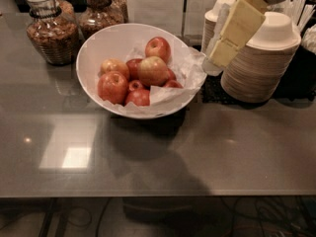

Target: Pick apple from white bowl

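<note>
The white bowl (pixel 97 42) stands on the grey table, lined with crumpled white paper and holding several apples. The apple (pixel 152 70), the biggest and palest one, yellow-green with a red-orange blush, lies on top near the bowl's middle. Smaller red apples lie around it. My gripper (pixel 217 63) hangs from the upper right, tilted down and to the left. Its tip is just past the bowl's right rim, above the paper's edge and in front of the stacked disposable bowls. It holds nothing that I can see.
Stacks of beige disposable bowls (pixel 266 58) stand right of the white bowl, behind my gripper. Two glass jars (pixel 52 31) of nuts or grain stand at the back left. The table's front edge (pixel 158 194) runs along the bottom, with cables below it.
</note>
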`<state>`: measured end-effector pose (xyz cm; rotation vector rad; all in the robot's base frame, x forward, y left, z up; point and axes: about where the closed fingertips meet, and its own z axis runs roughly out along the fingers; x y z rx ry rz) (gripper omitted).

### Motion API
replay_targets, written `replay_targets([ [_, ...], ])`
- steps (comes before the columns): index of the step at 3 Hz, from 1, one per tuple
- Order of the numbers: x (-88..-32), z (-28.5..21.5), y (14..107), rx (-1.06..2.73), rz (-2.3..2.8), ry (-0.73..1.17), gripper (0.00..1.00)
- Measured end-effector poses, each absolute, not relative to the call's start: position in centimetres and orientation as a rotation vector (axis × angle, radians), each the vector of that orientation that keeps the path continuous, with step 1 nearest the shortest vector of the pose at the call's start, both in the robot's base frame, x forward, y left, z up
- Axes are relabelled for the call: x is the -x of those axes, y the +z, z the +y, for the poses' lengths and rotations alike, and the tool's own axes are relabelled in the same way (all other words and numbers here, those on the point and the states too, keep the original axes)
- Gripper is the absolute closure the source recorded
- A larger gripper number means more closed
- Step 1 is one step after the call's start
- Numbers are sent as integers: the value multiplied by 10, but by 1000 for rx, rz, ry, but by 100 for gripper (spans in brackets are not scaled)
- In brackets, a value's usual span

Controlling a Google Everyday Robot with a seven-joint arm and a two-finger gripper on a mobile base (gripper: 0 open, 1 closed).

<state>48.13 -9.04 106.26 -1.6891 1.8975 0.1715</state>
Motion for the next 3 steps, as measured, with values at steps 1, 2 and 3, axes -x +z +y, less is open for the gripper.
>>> replay_targets([
  [1,-485,-91,1061,1636,1891,208,0],
  [2,-503,-72,1046,1521,1883,336,0],
  [3,-532,-51,1041,1362,1868,459,0],
])
